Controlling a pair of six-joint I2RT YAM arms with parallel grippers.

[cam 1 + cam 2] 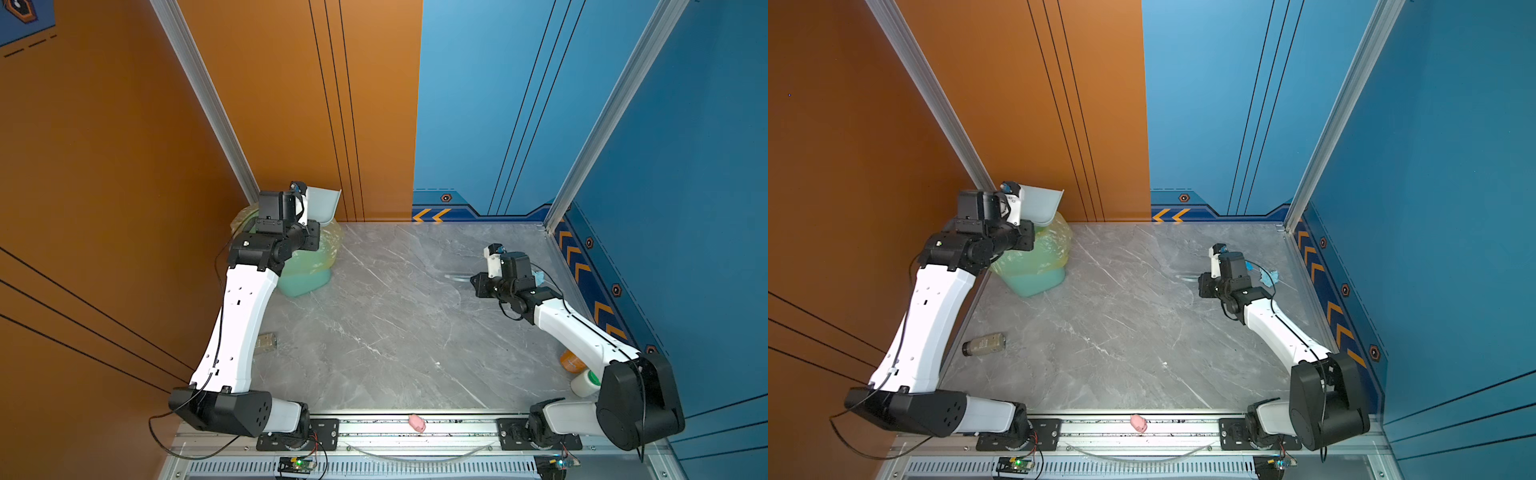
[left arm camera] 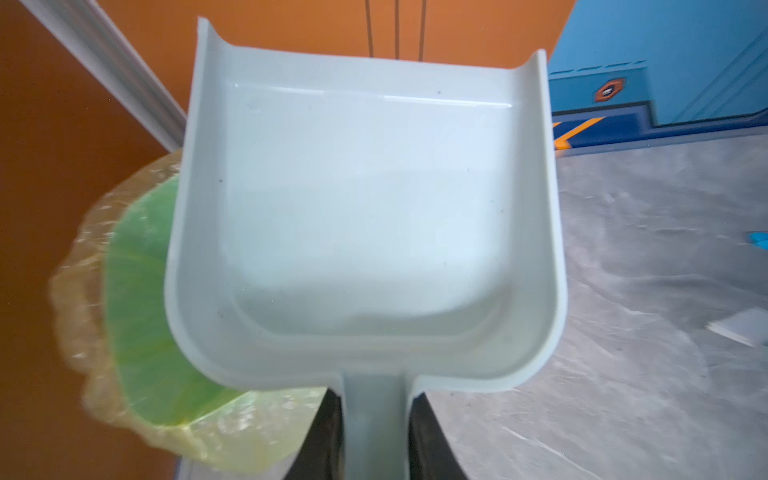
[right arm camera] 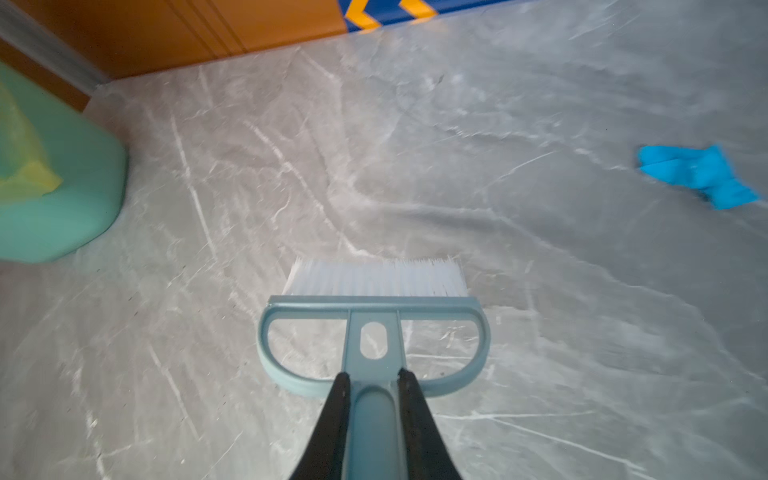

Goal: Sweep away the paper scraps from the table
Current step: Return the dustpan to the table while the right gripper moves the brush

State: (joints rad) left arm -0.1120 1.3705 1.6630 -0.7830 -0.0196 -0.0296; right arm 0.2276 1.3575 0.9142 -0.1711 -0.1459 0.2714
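Left gripper is clamped on the flat handle of a pale grey-blue dustpan, smooth glossy plastic with upturned side walls and a bare floor; the pan is held above the mouth of a mint-green bin standing at the table's far left corner; a crinkled, translucent yellowish bag lines the bin and folds over its rim, and what lies inside cannot be told; right gripper is pinched on the stem of a matching grey-blue brush with a D-shaped open frame and a straight row of white bristles, low over the table, a grey marble-patterned slab with white veins; one crumpled blue paper scrap lies on the table near its right edge, apart from the bristles and close beside the right arm's wrist in a top view; a small pink pig toy sits on the slotted front rail
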